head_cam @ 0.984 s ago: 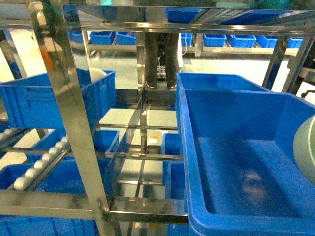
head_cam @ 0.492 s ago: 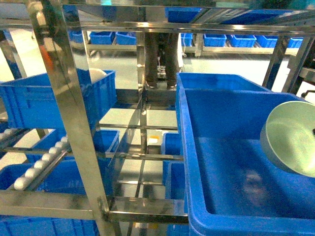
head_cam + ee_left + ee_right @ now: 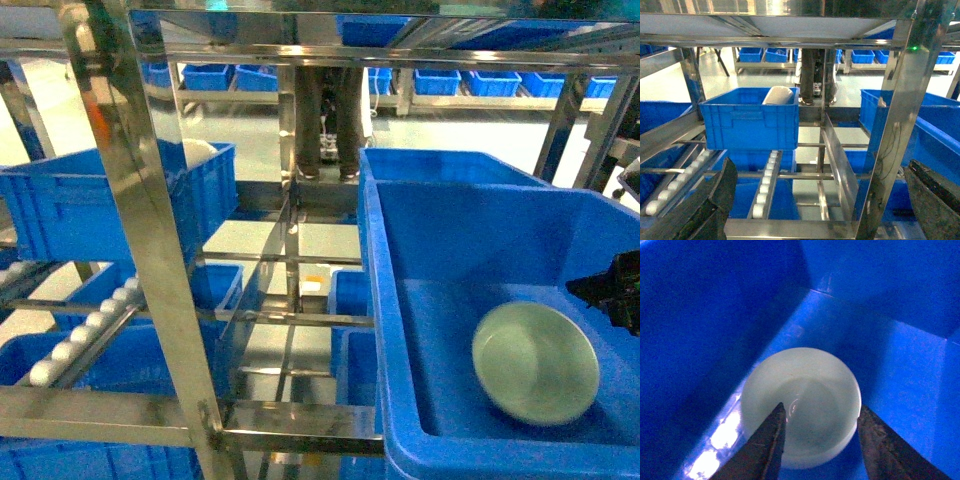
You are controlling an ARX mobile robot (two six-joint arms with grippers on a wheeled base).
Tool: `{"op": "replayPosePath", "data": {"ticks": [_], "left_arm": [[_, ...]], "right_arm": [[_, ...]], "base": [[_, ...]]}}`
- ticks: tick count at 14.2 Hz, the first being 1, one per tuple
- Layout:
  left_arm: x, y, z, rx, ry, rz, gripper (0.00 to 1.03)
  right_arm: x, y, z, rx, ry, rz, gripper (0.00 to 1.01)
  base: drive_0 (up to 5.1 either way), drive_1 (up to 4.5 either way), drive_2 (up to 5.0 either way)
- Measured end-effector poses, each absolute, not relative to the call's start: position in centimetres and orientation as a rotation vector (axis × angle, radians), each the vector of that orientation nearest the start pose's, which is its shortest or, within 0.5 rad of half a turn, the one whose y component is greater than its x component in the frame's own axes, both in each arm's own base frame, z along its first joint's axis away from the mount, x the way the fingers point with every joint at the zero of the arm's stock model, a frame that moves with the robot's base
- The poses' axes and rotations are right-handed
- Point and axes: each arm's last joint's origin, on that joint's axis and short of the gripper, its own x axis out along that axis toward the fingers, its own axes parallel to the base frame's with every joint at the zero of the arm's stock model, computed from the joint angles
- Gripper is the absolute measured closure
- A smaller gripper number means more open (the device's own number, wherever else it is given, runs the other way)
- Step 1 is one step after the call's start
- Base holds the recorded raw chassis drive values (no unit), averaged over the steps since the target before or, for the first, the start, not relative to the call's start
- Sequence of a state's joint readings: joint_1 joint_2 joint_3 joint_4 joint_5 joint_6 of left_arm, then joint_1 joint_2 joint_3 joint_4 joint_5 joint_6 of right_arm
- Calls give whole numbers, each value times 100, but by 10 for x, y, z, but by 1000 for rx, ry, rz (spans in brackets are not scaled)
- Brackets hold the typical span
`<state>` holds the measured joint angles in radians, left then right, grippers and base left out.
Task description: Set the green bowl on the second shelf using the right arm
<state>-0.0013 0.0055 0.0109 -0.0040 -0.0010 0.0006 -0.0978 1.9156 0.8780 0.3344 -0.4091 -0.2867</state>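
The green bowl [image 3: 535, 363] lies on the floor of a deep blue crate [image 3: 400, 330] at the right of the head view, mouth up, near the crate's front wall and toward its right side. In the right wrist view the bowl [image 3: 801, 405] sits close to the crate's left wall [image 3: 705, 340], with a bright glare patch on the floor just beside it. The right tool [image 3: 820, 440] hangs over the bowl with its two dark fingers [image 3: 765, 445] spread apart, one over the bowl's inside and the other at its right rim; the fingers hold nothing. In the head view only a dark piece of this arm [image 3: 615, 290] shows at the right edge, above and beside the bowl.

The crate rests on the second shelf [image 3: 290, 430] of the stainless-steel rack, whose front rail runs across the bottom of the head view. A shiny upright post [image 3: 140, 230] rises on the left. Behind it another blue crate [image 3: 110, 205] stands on white roller tracks [image 3: 85, 335], with a white object [image 3: 195, 152] inside it.

The left wrist view looks into the rack: the same blue crate [image 3: 747, 120] with the white object [image 3: 778, 95] stands on the rollers [image 3: 765, 185]. The left tool [image 3: 820, 200] is spread wide, its dark fingers [image 3: 705, 210] at the lower corners of that view, gripping nothing. A person's legs [image 3: 330, 110] stand behind the rack.
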Motion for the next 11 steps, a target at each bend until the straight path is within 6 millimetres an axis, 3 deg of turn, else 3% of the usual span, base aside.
{"op": "replayPosePath", "data": {"ticks": [1,5,9,11], "left_arm": [[97,0,166,0,-1,0,5],[97,0,166,0,-1,0,5],[97,0,166,0,-1,0,5],[97,0,166,0,-1,0,5]], "right_arm": [[354,-26,110,-88,630,373,47],[329,-29,119,-31,564,287,1],[280,-41,149,52,459,167,3],[256,-45,154,66,456,142,3]], "base": [[0,0,0],[0,0,0],[0,0,0],[0,0,0]]}}
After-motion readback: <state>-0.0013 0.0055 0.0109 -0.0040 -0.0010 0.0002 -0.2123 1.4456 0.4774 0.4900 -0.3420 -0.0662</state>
